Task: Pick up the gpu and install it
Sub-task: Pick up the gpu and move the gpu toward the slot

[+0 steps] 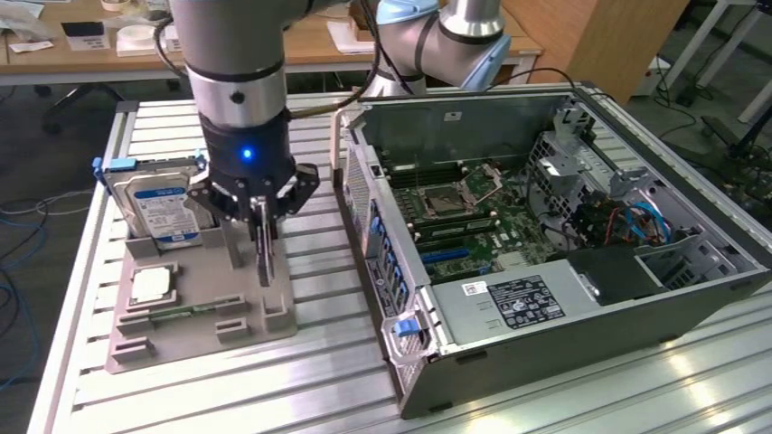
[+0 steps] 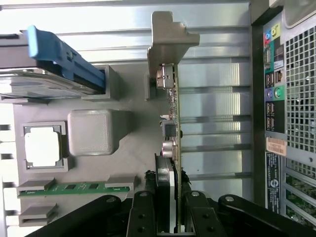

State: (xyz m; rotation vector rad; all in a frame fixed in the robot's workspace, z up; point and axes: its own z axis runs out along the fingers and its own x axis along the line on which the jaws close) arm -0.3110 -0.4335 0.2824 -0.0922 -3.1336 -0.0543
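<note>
The tool [image 1: 260, 221] is closed on the gpu [image 1: 263, 262], with one finger on each flat side. The gpu is held upright above the grey tray [image 1: 193, 339] on the bench [image 1: 325, 389]. In the tray are a silver hard drive [image 1: 163, 203], a square chip [image 1: 151, 285] and a green memory stick [image 2: 74, 187]. The open computer case [image 1: 543, 357] sits at the exterior view's right.

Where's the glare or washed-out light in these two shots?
Exterior view: light glares off the table slats by the computer case; a blue lamp glows above the gripper. Wrist view: slats and processor chip wash out white; fingers closed on the gpu look black.
</note>
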